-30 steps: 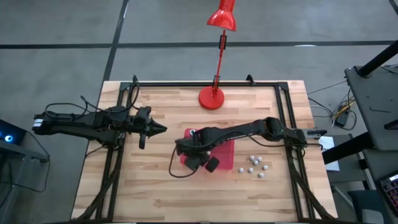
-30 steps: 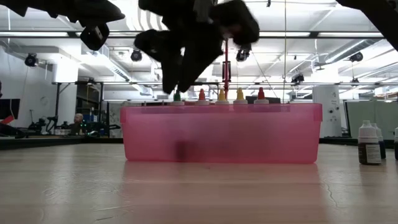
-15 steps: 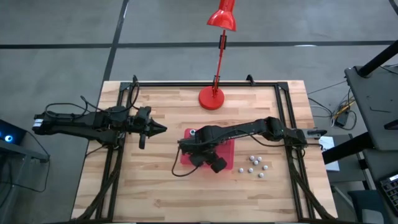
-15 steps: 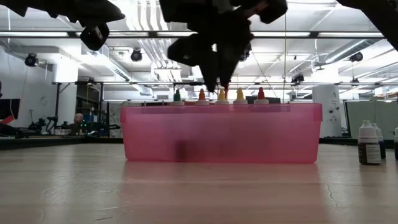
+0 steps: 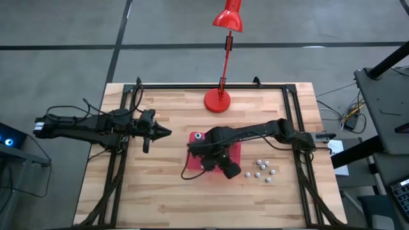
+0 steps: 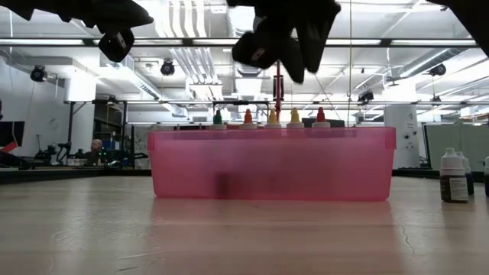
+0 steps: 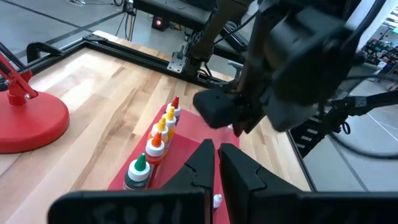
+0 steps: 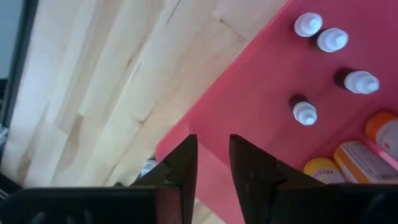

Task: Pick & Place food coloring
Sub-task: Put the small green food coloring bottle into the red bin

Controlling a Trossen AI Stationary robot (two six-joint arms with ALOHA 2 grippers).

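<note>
Left gripper (image 5: 165, 133): pressed together, empty, waiting over the table's left side.
Food coloring (image 7: 157, 142): little bottles in a row inside the red tray (image 5: 234, 155).
Right gripper (image 8: 208, 163): above the tray, fingers a little apart, holding nothing.
Beads (image 5: 261, 170): right of the tray.

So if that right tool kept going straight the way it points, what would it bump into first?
Probably the red tray: the right tool hangs above it, pointing down at its edge nearest the wood table. Depth is hard to judge.

Red tray (image 5: 234, 151) mostly hidden under right arm, lamp (image 5: 227, 19) head cut off
</note>
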